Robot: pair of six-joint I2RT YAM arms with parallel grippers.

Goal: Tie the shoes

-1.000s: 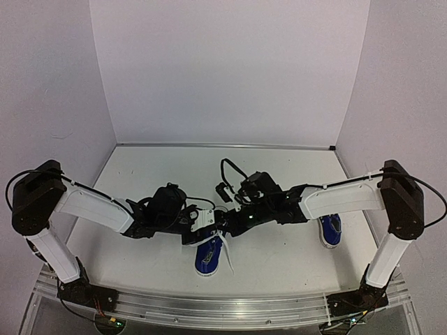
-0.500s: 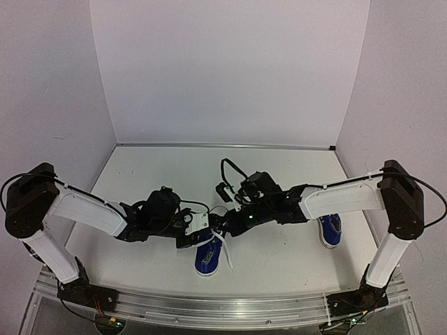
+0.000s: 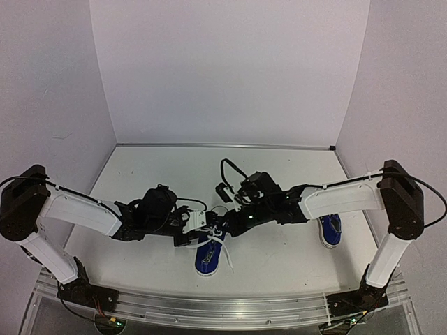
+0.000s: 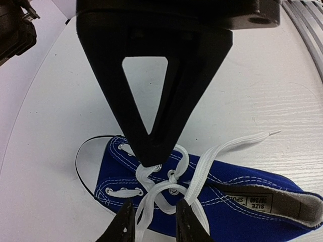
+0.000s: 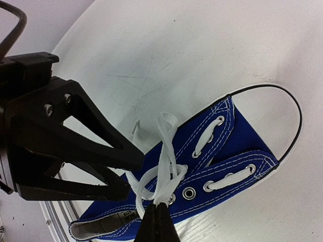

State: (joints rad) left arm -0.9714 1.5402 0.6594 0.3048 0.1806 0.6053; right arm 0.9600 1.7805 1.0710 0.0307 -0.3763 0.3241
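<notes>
Right claw (image 5: 157, 207) is clenched on the white laces (image 4: 203, 164) at its tip, above the eyelets of the blue shoe (image 4: 232, 206) beneath it. Our left claw (image 4: 153, 204), facing it, is released, a strand running between its fingers (image 4: 123, 222). We judge it should close on that strand alone, then both pull apart evenly so the shoe doesn't slide on the table (image 4: 262, 85). Well right of both claws sits the second shoe (image 3: 330, 230).

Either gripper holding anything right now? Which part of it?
Right gripper is shut on the white lace of the blue canvas sneaker, pinching the bunched strands near the upper eyelets. Left gripper is open astride the lace, gripping nothing.
</notes>
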